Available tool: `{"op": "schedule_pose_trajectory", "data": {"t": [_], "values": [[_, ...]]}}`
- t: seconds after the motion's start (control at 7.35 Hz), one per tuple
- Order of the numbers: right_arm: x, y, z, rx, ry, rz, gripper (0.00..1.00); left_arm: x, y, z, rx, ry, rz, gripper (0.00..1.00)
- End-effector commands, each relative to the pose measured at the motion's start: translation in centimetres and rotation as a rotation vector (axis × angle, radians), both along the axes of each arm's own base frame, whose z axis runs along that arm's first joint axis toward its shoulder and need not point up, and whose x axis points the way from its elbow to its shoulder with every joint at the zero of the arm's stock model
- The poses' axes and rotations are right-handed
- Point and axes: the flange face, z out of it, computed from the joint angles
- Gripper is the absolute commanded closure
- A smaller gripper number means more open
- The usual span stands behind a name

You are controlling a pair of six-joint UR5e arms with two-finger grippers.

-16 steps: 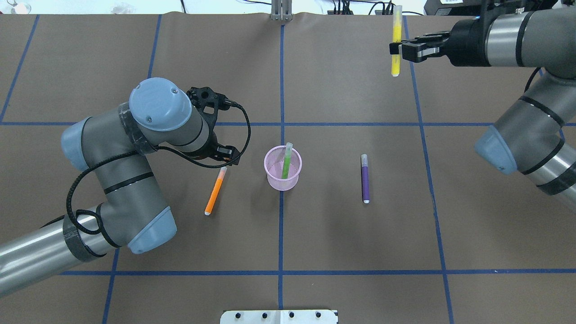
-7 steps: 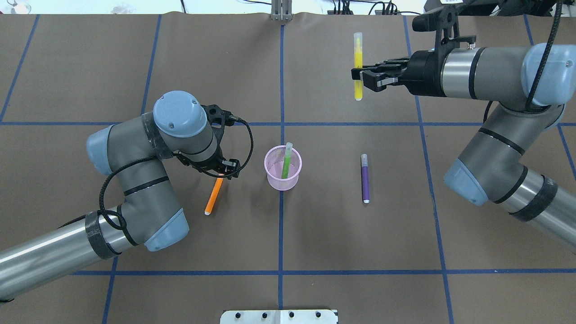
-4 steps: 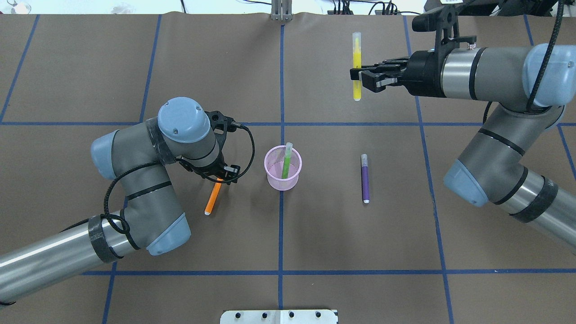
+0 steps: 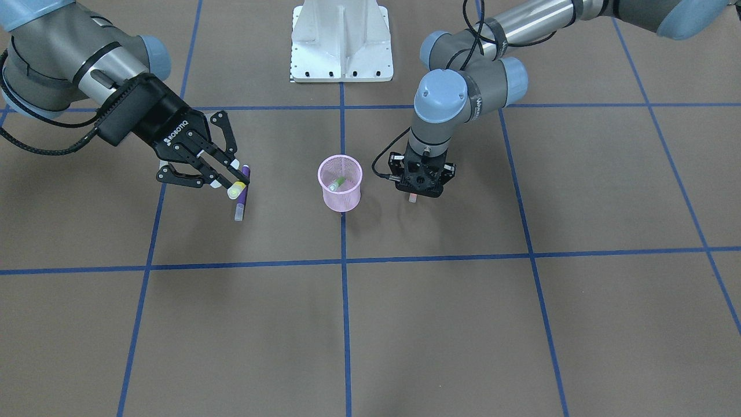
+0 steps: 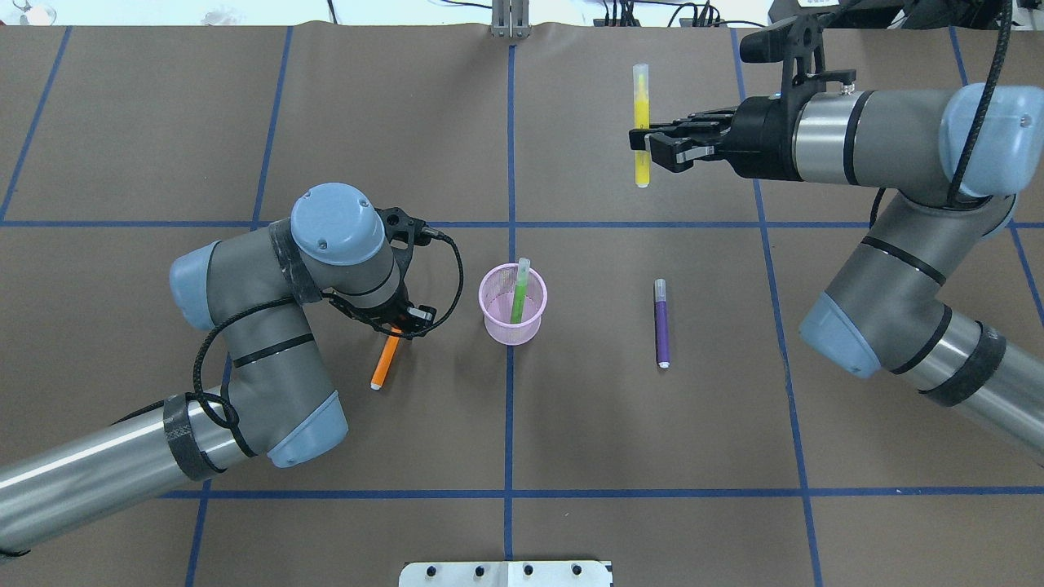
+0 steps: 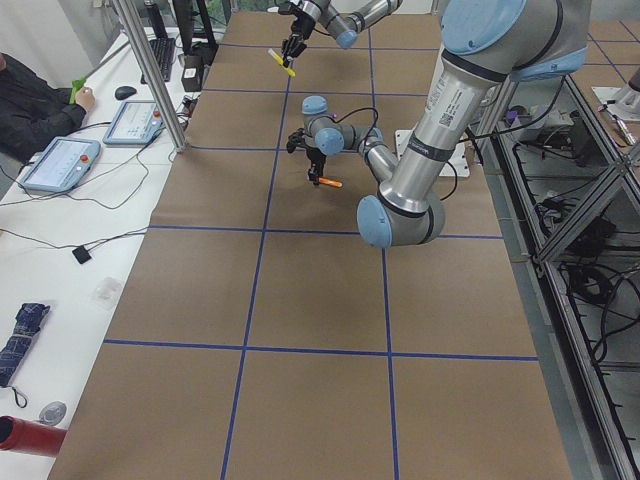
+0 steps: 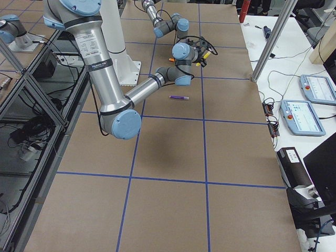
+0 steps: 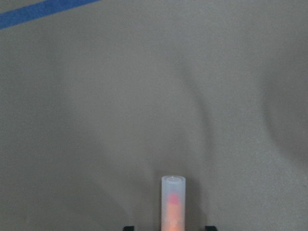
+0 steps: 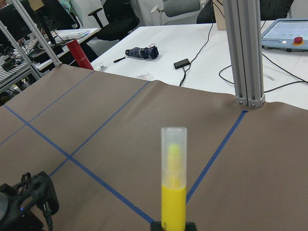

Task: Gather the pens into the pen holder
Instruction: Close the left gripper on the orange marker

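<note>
The pink mesh pen holder (image 5: 512, 319) (image 4: 340, 194) stands at the table's middle with the green pen (image 5: 518, 292) leaning inside it. The orange pen (image 5: 384, 361) lies to its left. My left gripper (image 5: 400, 324) (image 4: 418, 185) points straight down and is open, its jaws on either side of the orange pen's capped end (image 8: 173, 202), with gaps on both sides. My right gripper (image 5: 643, 144) (image 4: 233, 184) is shut on the yellow pen (image 5: 641, 122) (image 9: 173, 192) and holds it in the air, far right of the holder. The purple pen (image 5: 661, 324) lies flat to the holder's right.
Blue tape lines (image 5: 510, 408) divide the brown table cover. The white robot base (image 4: 341, 40) is at the near edge. An aluminium post (image 9: 245, 53) stands at the far edge. Operator desks with tablets (image 6: 60, 160) flank the far side.
My left gripper has come down and toward the robot over the orange pen's cap end. My right arm has carried the yellow pen left, then only slightly further left.
</note>
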Motion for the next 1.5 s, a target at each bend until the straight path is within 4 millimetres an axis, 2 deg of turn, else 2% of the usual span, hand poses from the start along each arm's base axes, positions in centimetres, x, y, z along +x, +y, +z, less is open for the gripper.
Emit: {"op": "schedule_pose_trajectory", "data": {"t": [0.0, 0.27, 0.54, 0.68, 0.95, 1.22, 1.36], "values": [[-0.2, 0.0, 0.0, -0.001, 0.001, -0.003, 1.00, 0.5, 0.3, 0.2, -0.002, -0.004, 0.007, 0.53], [-0.2, 0.0, -0.1, 0.001, 0.000, -0.003, 1.00, 0.7, 0.5, 0.3, -0.005, -0.007, 0.010, 0.56], [-0.1, 0.0, -0.1, 0.002, -0.002, -0.003, 1.00, 0.9, 0.9, 0.1, -0.006, -0.005, 0.014, 0.90], [-0.1, 0.1, -0.2, 0.003, -0.003, -0.003, 1.00, 1.0, 0.9, 0.3, -0.009, -0.009, 0.016, 1.00], [0.0, 0.0, -0.4, 0.005, -0.005, -0.001, 1.00, 0.5, 1.0, -0.5, -0.001, 0.002, 0.016, 1.00], [-0.1, -0.2, -1.2, 0.014, -0.013, 0.002, 1.00, -2.3, 0.1, -2.8, 0.006, 0.056, 0.003, 1.00], [-0.1, -0.2, -1.2, 0.011, -0.013, 0.002, 1.00, -4.4, -1.5, -3.3, -0.023, 0.087, 0.000, 1.00]]}}
